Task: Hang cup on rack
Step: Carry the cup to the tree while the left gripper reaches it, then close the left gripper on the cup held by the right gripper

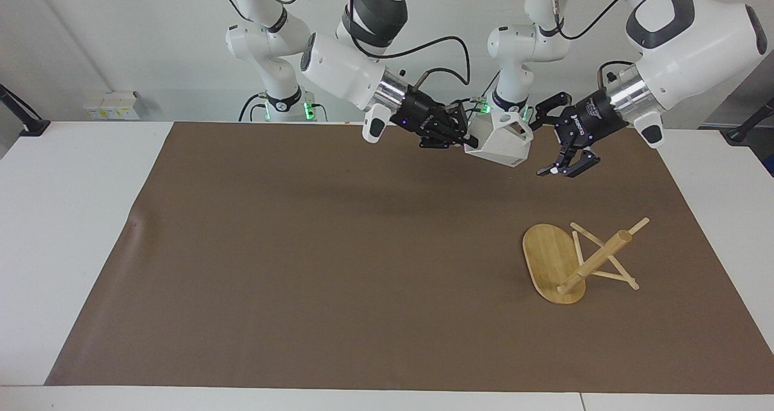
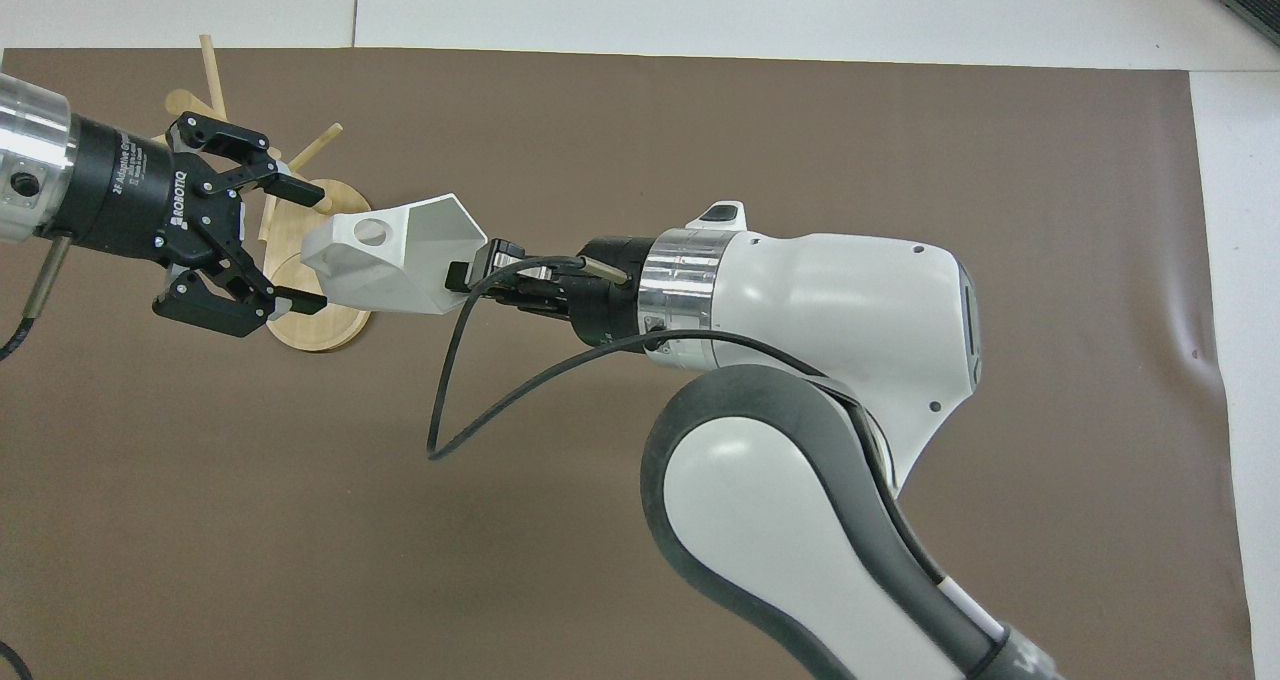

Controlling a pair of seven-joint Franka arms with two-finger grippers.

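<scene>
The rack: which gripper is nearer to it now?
Left. The left gripper hangs open above the mat, nearest the rack; the right gripper, holding the cup, is farther away.
</scene>
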